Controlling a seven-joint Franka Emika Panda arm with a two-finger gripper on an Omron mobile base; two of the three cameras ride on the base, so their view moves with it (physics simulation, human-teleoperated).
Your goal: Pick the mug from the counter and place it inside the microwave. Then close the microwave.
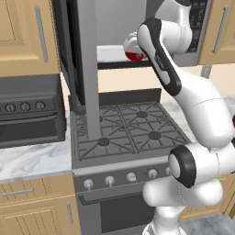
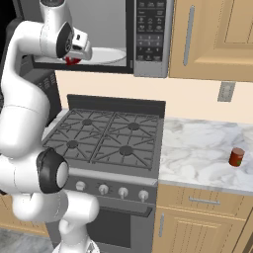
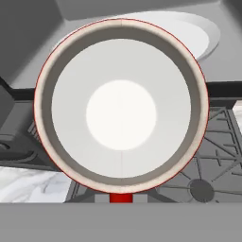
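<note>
I have my gripper [image 1: 134, 51] clamped tight on the mug [image 3: 121, 105], held at the microwave's [image 2: 148, 34] open front edge, so I should carry it level over the plate [image 1: 110, 53] before letting go.

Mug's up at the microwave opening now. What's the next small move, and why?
Probably carry it further in. The gripper holds the mug at the front edge of the open microwave, and in the hand view the mug hangs over the sill, the plate beyond it.
</note>
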